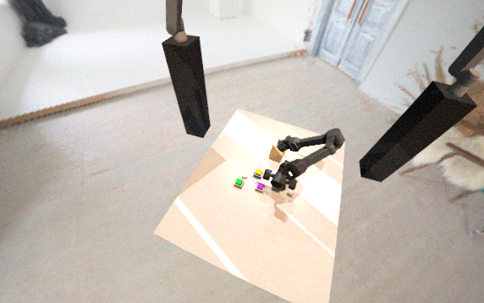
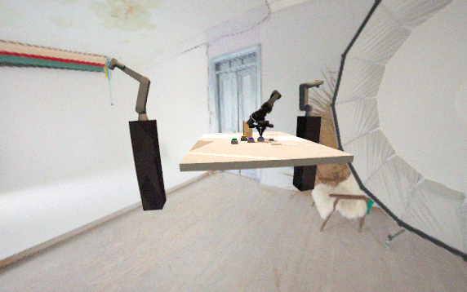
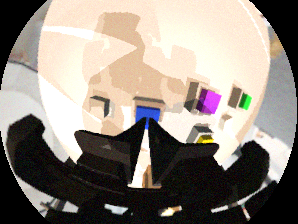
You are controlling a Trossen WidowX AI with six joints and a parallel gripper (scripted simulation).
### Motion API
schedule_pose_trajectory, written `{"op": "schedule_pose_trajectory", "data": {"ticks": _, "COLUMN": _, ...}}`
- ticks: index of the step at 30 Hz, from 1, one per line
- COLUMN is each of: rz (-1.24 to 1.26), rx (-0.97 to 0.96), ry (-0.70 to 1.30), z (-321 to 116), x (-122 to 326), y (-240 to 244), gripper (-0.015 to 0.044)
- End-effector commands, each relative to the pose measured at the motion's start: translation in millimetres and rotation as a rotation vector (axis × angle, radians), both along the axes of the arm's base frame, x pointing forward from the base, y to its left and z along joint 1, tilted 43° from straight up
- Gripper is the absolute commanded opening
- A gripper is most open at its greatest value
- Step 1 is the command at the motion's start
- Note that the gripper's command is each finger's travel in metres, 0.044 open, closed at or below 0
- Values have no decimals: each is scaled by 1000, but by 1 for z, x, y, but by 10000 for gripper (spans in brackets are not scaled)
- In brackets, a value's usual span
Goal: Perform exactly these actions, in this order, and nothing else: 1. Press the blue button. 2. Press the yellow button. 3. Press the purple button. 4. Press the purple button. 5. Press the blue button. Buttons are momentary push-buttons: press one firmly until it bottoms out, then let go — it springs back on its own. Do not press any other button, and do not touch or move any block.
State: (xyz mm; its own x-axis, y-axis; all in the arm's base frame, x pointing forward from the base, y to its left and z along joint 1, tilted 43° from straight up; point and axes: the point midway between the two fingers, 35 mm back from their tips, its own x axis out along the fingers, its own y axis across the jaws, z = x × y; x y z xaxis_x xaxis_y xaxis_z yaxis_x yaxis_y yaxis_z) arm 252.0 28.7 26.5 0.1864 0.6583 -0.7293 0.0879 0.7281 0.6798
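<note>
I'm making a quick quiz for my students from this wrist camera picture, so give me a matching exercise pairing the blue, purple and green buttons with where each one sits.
Things:
1. blue button
2. purple button
3. green button

Places, in the wrist view:
A. farthest right
B. straight ahead of the shut gripper
C. between the other two

Pairs: 1-B, 2-C, 3-A
</note>
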Motion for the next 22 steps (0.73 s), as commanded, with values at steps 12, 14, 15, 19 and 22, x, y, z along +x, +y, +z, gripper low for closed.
{"op": "schedule_pose_trajectory", "data": {"ticks": 12, "rz": -2, "rx": -2, "ry": -2, "z": 123, "x": 5, "y": 21, "gripper": 204}}
{"op": "schedule_pose_trajectory", "data": {"ticks": 14, "rz": -2, "rx": 3, "ry": -4, "z": 153, "x": -2, "y": 35, "gripper": 256}}
{"op": "schedule_pose_trajectory", "data": {"ticks": 15, "rz": -2, "rx": 4, "ry": -4, "z": 160, "x": -4, "y": 39, "gripper": 283}}
{"op": "schedule_pose_trajectory", "data": {"ticks": 19, "rz": -2, "rx": 5, "ry": -4, "z": 162, "x": -4, "y": 40, "gripper": 387}}
{"op": "schedule_pose_trajectory", "data": {"ticks": 22, "rz": -2, "rx": 5, "ry": -4, "z": 162, "x": -4, "y": 40, "gripper": 400}}
